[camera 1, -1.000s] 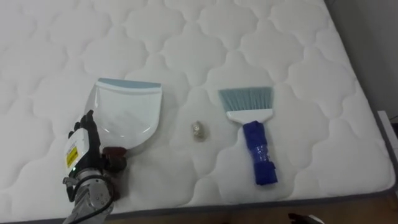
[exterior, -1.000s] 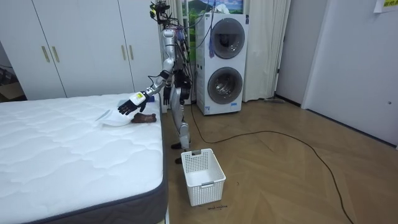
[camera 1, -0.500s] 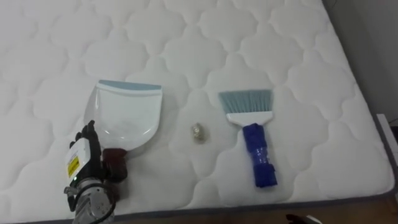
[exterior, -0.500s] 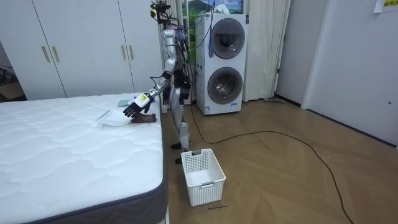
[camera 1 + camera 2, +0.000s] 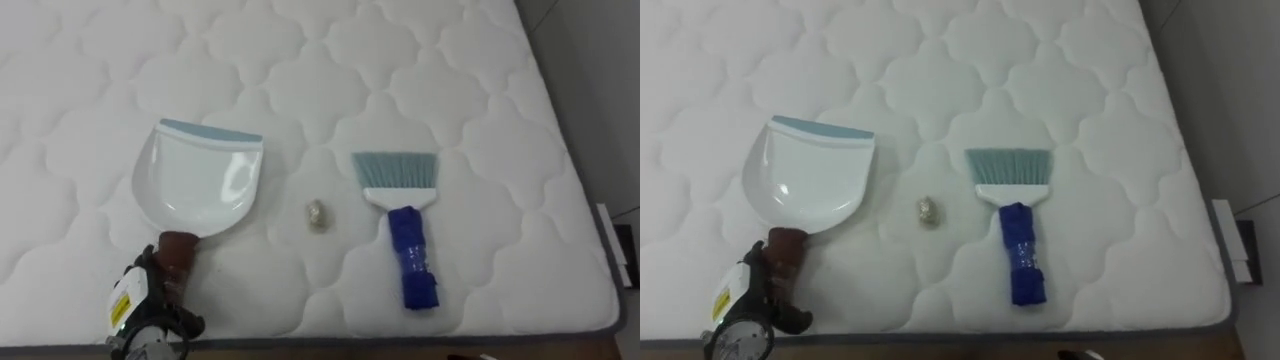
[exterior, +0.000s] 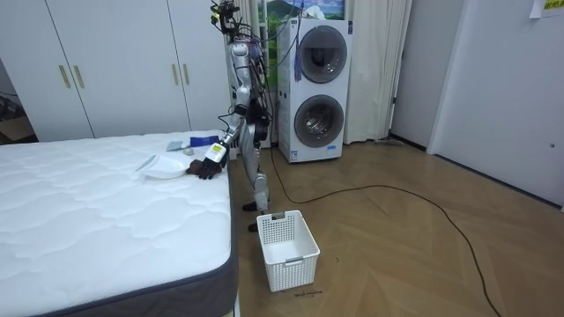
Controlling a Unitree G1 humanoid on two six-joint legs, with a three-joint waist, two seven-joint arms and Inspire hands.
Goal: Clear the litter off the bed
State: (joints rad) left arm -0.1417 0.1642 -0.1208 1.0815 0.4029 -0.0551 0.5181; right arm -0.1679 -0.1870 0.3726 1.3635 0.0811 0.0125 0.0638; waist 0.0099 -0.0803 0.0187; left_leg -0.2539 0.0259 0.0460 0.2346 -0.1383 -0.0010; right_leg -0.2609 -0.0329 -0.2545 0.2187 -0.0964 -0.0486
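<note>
Left hand [image 5: 140,308] is at the bed's near edge, at the end of the dustpan handle [image 5: 178,250]. I can't tell if the fingers are wrapped on it or loose. The dustpan [image 5: 200,185] lies flat on the mattress [image 5: 450,80], lip facing away. A small scrap [image 5: 317,214] lies between it and the brush [image 5: 403,225]. My call: confirm a full wrap first, then turn the lip toward the scrap and keep it pressed flat.

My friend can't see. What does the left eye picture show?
A white dustpan, a small crumpled scrap and a blue-handled brush lie in a row on a white quilted mattress. The robot's left hand is at the dustpan's brown handle, near the bed's edge.
</note>
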